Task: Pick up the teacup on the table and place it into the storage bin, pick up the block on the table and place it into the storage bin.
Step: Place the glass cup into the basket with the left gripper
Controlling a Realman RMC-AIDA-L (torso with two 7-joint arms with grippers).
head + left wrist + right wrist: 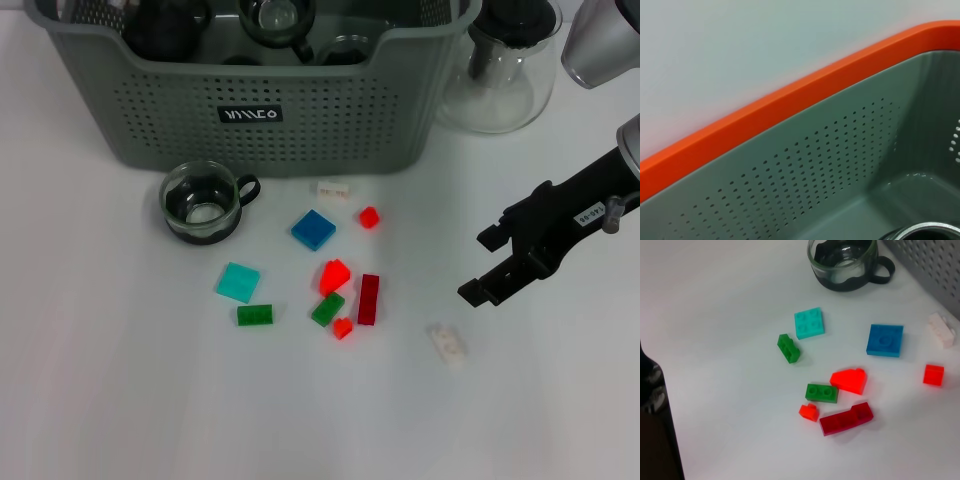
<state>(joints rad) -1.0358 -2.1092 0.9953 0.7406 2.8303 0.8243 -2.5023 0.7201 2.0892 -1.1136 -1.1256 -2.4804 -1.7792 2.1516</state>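
The head camera looks steeply down at the table. The right wrist camera hovers closer, sharing its scattered blocks. The left wrist camera sits tight against an orange-rimmed storage bin.

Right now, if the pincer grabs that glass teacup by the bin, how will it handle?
The teacup looks like clear glass, so probably rigid, slippery and breakable. It stands upright on a broad base, so is unlikely to tip. Its side handle may snag.
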